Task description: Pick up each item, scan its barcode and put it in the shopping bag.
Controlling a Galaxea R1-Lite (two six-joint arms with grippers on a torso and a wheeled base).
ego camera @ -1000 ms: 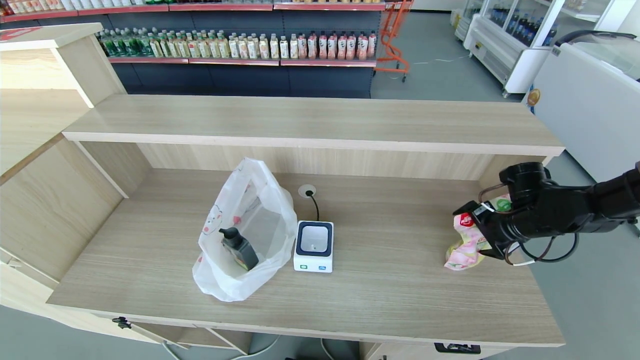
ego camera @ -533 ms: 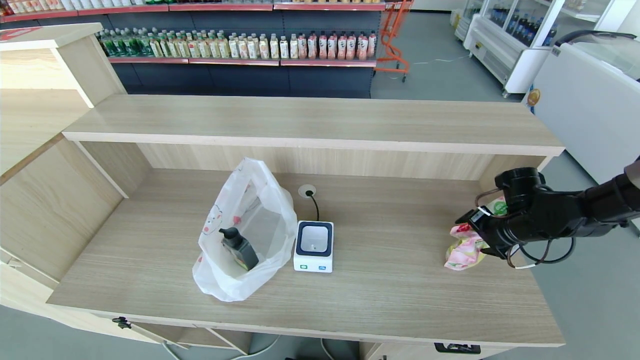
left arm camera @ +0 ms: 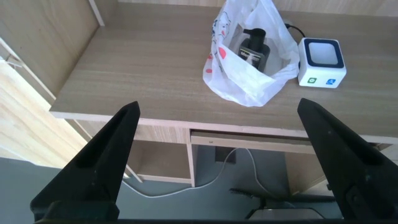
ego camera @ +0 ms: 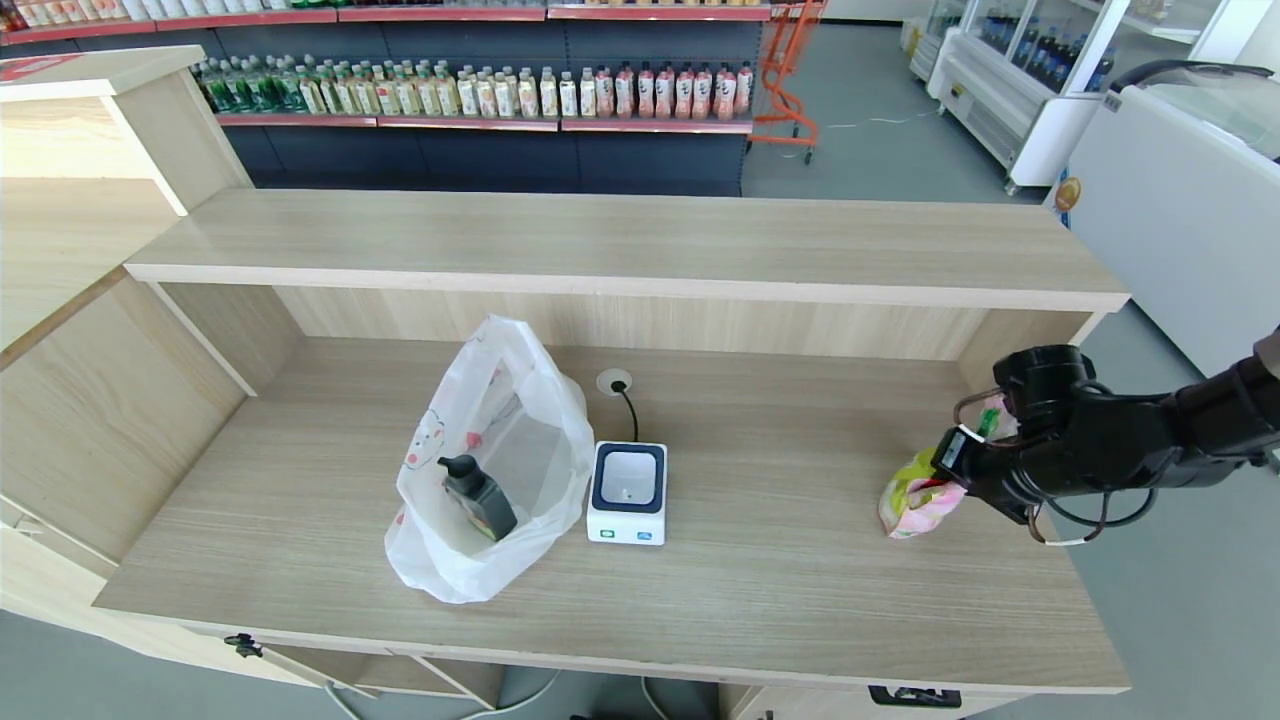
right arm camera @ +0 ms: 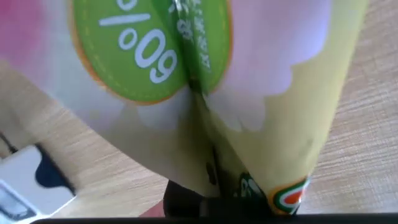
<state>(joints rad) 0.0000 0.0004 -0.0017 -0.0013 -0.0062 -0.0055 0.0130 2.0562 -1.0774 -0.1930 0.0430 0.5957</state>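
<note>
My right pincer [ego camera: 948, 478] is clenched on the snack packet [ego camera: 915, 497] at the right end of the bench [ego camera: 780, 590]. I should lift it slowly, then turn its barcode toward the scanner [ego camera: 628, 490] beside the shopping bag [ego camera: 500, 420]. My left pincer [left arm camera: 217, 107] is released.

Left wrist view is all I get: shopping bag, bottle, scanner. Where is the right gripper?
Observer: At the counter's right end, the right gripper is shut on a pink and yellow snack packet.
Operator: Is it lifted?
Observer: The head view shows the packet lying on the counter.
Operator: Barcode visible?
Observer: None that I can see; the right wrist view shows a green round label facing that camera.
</note>
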